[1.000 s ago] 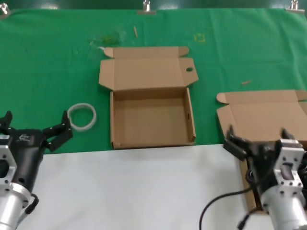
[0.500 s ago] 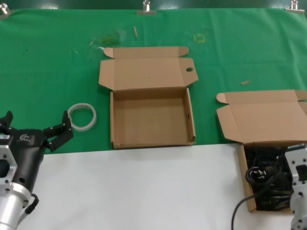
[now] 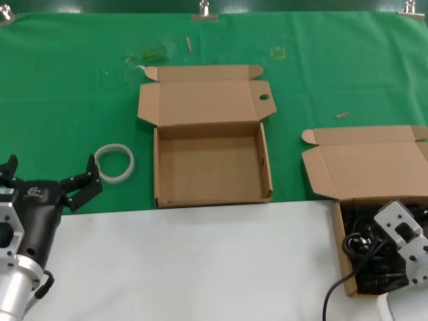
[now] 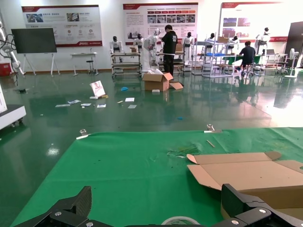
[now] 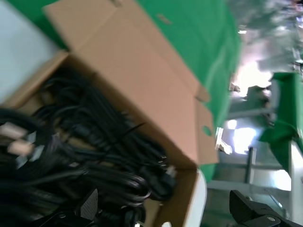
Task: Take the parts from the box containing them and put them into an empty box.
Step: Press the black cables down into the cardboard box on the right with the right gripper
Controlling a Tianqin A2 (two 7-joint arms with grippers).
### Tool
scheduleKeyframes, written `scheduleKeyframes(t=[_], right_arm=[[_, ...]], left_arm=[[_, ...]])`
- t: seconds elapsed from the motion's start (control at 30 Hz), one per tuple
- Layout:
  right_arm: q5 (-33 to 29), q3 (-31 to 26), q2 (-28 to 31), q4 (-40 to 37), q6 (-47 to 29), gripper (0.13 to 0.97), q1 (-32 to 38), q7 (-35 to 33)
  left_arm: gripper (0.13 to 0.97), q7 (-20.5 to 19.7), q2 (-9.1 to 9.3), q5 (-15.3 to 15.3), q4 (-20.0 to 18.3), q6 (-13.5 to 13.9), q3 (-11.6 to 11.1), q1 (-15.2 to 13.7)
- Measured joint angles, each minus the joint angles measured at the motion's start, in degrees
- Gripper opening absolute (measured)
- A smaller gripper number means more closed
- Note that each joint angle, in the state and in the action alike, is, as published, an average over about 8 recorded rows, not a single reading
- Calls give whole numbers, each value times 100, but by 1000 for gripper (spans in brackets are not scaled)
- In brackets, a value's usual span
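The black cables (image 3: 366,257) lie tangled in the brown box (image 3: 339,234) at the right front, its lid (image 3: 368,164) folded back. They also fill the lower left of the right wrist view (image 5: 90,146). My right gripper (image 5: 165,213) is open, jaws wide apart, just above the cables and holding nothing. In the head view only its white wrist (image 3: 403,239) shows, over the box's right part. The empty box (image 3: 266,167) stands open in the middle, with a round hole (image 3: 263,97) in its lid. My left gripper (image 3: 47,175) is open and empty at the left front.
A white translucent ring (image 3: 114,162) lies on the green cloth (image 3: 67,87) between the left gripper and the empty box; it also shows in the left wrist view (image 4: 182,221). A white table surface (image 3: 194,261) runs along the front.
My right arm has drawn back toward the right front and turned, uncovering the cables in the box. The left arm and both boxes have not moved.
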Motion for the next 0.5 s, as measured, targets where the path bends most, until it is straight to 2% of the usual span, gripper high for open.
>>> scheduleKeyframes(t=[0.23,0.5], right_arm=[[621,342,-7,297,399,966,83,-1866],[757,1411,-71,678,438,966,89,-3990]], left_arm=[[966,0,0,0,0,0,0,0],[966,0,0,0,0,0,0,0]])
